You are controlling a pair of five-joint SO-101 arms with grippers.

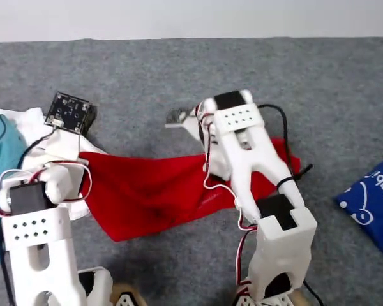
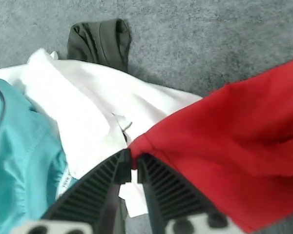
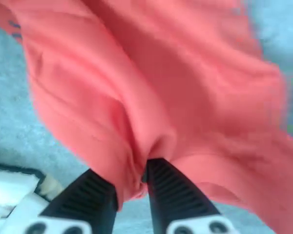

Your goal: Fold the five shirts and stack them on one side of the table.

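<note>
A red shirt (image 1: 147, 191) is stretched across the middle of the grey table (image 1: 134, 70) between the two arms. My left gripper (image 2: 133, 163) is shut on one corner of the red shirt (image 2: 224, 131), right beside the white shirt (image 2: 88, 107). In the right wrist view, my right gripper (image 3: 132, 180) is shut on a bunched fold of the red shirt (image 3: 176, 87). In the high view the right arm (image 1: 249, 153) lies over the shirt's right part and hides the cloth beneath it.
A pile at the left edge holds a teal shirt (image 2: 19, 156), the white shirt (image 1: 32, 124) and a dark shirt (image 2: 100, 41) behind them. A blue shirt (image 1: 373, 197) lies at the right edge. Bare grey table stretches along the back.
</note>
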